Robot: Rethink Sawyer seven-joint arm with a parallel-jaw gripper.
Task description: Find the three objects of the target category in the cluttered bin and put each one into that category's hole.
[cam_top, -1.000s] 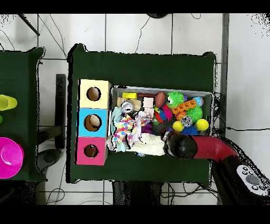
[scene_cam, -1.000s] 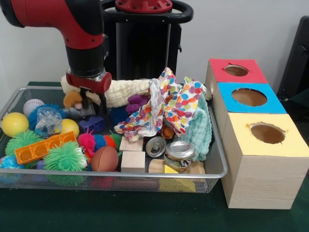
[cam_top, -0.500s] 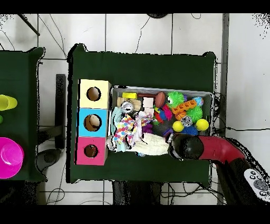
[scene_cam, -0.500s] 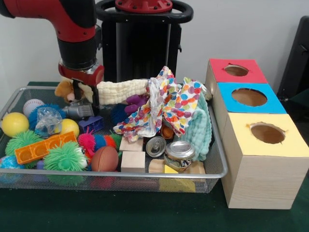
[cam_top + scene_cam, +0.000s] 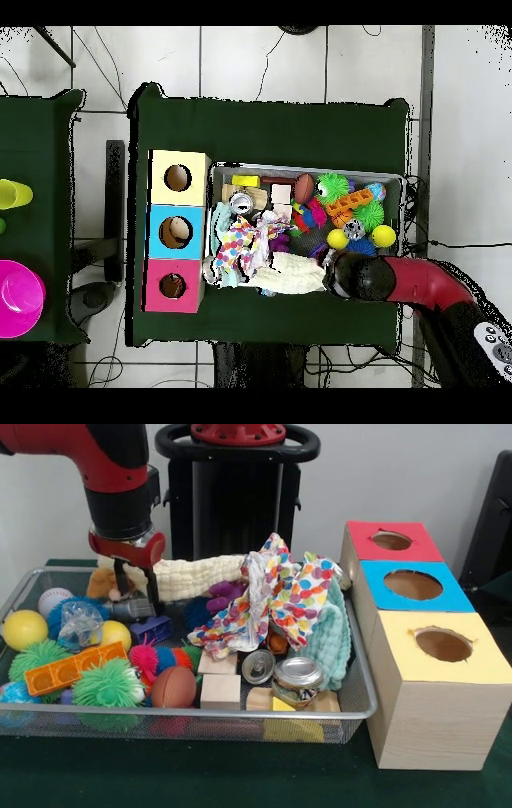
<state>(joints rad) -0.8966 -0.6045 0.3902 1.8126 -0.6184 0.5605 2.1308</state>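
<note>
Even, bright indoor light; soft shadows under bin (image 5: 352, 700); glare on can tops; front view slightly soft.

Silver mesh bin (image 5: 352, 688); polka-dot multicolour cloth (image 5: 280, 596); red, blue, yellow boxes (image 5: 412, 584).

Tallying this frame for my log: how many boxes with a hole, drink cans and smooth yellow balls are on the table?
Hole boxes: 3 (red, blue, yellow)
Drink cans: 2
Smooth yellow balls: 2
Total: 7
</note>
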